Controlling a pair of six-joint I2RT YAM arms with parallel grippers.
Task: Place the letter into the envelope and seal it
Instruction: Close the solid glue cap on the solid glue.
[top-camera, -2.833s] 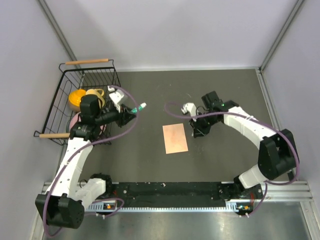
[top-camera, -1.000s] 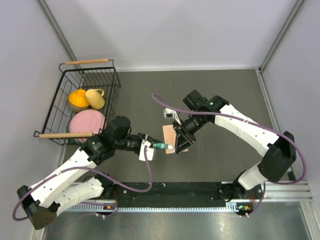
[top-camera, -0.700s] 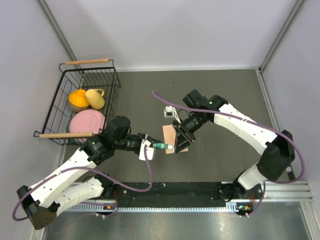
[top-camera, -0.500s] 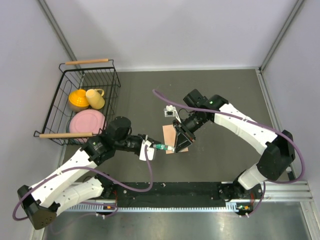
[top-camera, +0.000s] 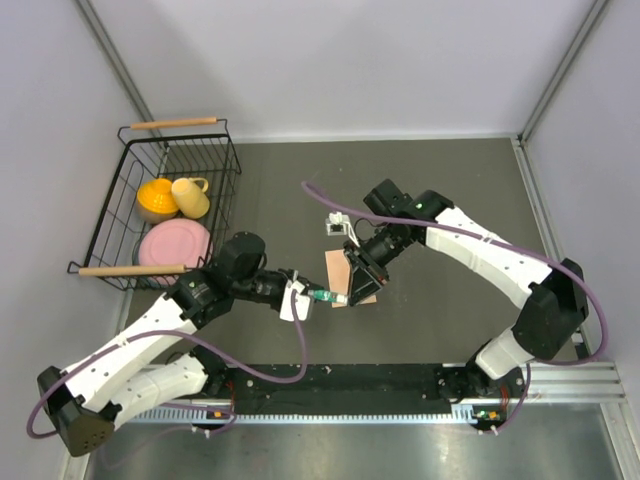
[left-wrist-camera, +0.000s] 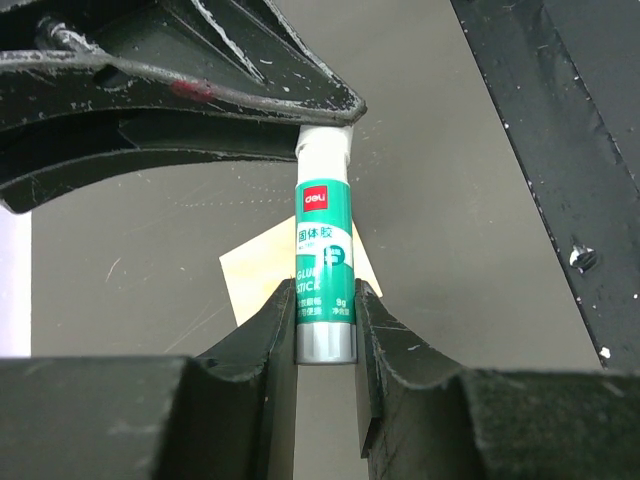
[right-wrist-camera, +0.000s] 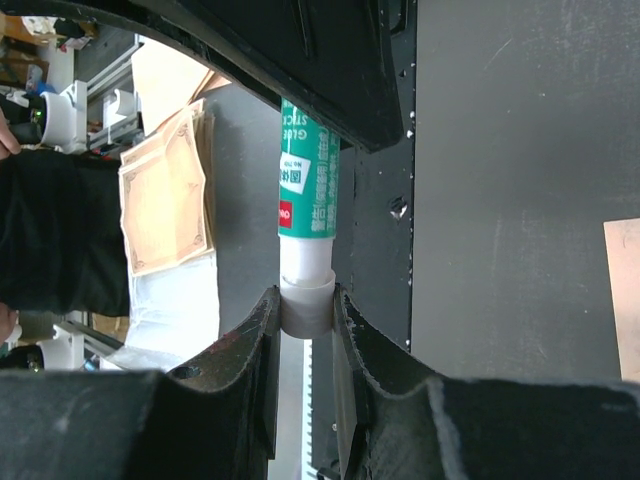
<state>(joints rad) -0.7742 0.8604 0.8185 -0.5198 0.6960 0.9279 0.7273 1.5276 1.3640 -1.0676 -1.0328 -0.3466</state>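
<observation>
Clamping glue stick (left-wrist-camera: 323, 245) with my left pincer (left-wrist-camera: 324, 318) and right pincer (right-wrist-camera: 305, 312); envelope (left-wrist-camera: 262, 280) looks thin, floppy, so I'd pinch an edge.

Overhead, the right end effector (top-camera: 347, 296) buries most of the envelope (top-camera: 336, 269); its wrist cam chops it at 3 o'clock.
</observation>
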